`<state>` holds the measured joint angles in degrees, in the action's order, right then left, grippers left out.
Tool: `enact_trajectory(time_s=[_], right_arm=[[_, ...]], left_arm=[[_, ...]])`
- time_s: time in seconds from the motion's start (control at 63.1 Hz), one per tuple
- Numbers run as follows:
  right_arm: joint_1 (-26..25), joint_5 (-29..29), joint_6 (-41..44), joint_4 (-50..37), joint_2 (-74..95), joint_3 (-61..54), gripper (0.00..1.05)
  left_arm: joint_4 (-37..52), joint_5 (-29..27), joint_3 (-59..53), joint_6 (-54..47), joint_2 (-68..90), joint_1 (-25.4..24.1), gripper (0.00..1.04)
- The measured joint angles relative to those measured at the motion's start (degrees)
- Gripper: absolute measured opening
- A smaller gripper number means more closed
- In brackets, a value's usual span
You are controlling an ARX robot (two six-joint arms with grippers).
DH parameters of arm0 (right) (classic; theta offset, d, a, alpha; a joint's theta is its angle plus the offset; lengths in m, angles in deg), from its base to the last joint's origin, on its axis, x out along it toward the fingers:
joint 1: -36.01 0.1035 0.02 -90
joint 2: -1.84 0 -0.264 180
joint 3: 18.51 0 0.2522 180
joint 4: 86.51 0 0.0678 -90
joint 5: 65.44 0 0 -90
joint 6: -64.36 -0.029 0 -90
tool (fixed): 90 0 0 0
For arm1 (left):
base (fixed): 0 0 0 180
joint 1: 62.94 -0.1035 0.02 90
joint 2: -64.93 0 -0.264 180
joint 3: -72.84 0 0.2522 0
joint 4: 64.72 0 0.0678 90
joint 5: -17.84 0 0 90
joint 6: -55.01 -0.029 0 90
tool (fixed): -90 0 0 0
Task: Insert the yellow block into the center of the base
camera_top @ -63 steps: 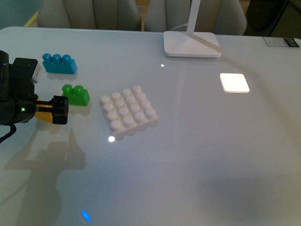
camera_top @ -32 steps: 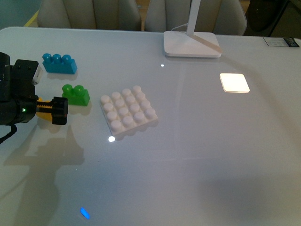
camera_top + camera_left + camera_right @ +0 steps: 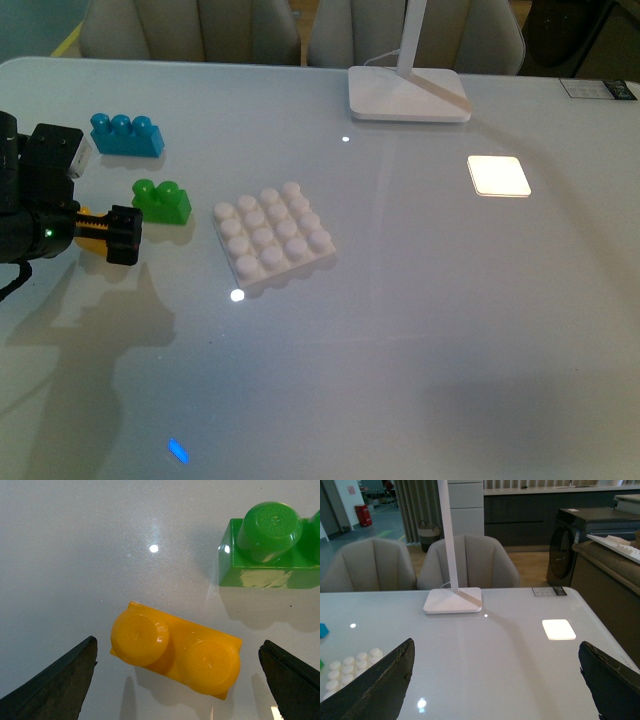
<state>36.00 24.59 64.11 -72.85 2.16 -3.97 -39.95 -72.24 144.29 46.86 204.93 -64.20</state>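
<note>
Left gripper (image 3: 177, 650) hangs over the yellow block (image 3: 175, 659), fingers spread wide and clear of both its ends. The block lies flat between them, with a green brick (image 3: 267, 550) just beyond. The base (image 3: 272, 232) sits off to this gripper's right. The right gripper (image 3: 495, 680) is spread too, holding nothing.

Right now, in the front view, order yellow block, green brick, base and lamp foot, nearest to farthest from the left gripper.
1. yellow block, between the fingers of the left gripper
2. green brick, just beyond
3. base, to the right
4. lamp foot, far side
</note>
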Motion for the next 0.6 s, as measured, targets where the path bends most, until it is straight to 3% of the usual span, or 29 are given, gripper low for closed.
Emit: enact_trajectory(time_s=[0.602], right_arm=[[0.0,0.0,0.0,0.0,0.0,0.0,0.96]], left_arm=[[0.8,1.2,1.3,-3.0,1.4,-0.5,0.97]])
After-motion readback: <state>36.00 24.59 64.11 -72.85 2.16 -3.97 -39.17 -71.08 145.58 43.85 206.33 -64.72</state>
